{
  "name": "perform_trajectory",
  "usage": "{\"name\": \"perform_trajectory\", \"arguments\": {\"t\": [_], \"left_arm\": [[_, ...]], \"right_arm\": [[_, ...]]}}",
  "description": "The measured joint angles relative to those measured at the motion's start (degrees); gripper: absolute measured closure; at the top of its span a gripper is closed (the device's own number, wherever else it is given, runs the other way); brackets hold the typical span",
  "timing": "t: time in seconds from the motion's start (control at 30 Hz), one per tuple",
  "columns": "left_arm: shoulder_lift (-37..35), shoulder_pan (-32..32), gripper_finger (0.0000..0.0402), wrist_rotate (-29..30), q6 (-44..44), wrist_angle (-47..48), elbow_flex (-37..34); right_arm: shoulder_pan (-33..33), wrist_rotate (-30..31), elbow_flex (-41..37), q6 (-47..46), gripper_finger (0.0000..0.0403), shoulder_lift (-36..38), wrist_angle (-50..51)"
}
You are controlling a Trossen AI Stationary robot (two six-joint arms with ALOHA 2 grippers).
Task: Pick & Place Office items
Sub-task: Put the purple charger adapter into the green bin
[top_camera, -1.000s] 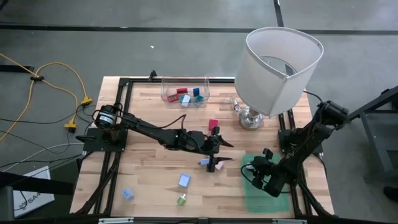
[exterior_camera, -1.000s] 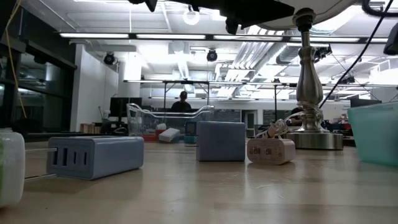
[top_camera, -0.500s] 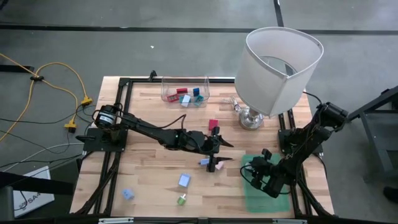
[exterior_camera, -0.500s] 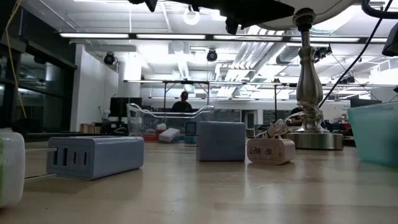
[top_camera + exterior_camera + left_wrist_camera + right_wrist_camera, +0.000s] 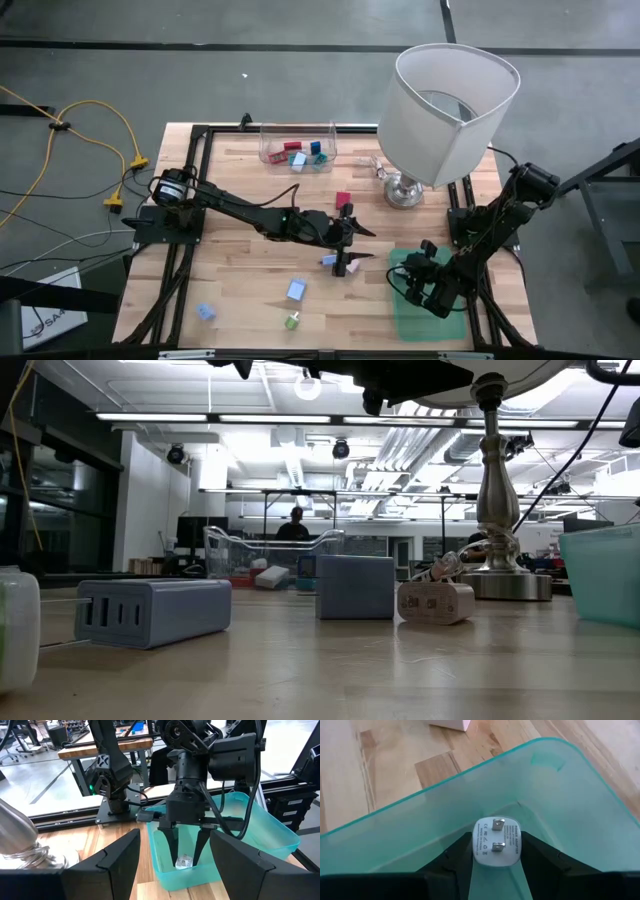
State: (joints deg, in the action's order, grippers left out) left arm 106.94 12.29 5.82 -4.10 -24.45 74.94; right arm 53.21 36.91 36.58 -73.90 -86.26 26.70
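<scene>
My right gripper (image 5: 408, 280) hangs inside the teal bin (image 5: 430, 312) at the table's near right, shut on a small white plug adapter (image 5: 496, 841). In the left wrist view the adapter (image 5: 183, 862) sits between its fingertips, low in the bin (image 5: 260, 827). My left gripper (image 5: 364, 244) stands open over the table's middle, pointing toward the bin, with nothing between its fingers. A small blue piece (image 5: 328, 261) and a pink one (image 5: 352, 267) lie on the wood just beside it. My right gripper pinches the adapter by its two opposite side faces (image 5: 476, 851) between its two fingers (image 5: 170, 840). The fingers slant downward into the bin. The adapter's pronged face (image 5: 495, 835) is turned up toward the wrist. I cannot tell whether it rests on the bin's floor.
A big white lamp (image 5: 445, 105) stands at the far right on its metal base (image 5: 403, 190). A clear container (image 5: 298, 150) with red and blue pieces sits at the far edge. A red piece (image 5: 343, 200), a light blue block (image 5: 296, 290), a green piece (image 5: 292, 321) and a blue one (image 5: 206, 312) lie loose.
</scene>
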Motion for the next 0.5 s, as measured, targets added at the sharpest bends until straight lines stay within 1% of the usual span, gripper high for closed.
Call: {"name": "perform_trajectory", "arguments": {"t": [0.5], "left_arm": [[0.0, 0.0, 0.0169, 0.0, 0.0, 0.0, 0.0]], "right_arm": [[-0.1, -0.9, 0.0, 0.8, 0.0263, 0.1, 0.5]]}}
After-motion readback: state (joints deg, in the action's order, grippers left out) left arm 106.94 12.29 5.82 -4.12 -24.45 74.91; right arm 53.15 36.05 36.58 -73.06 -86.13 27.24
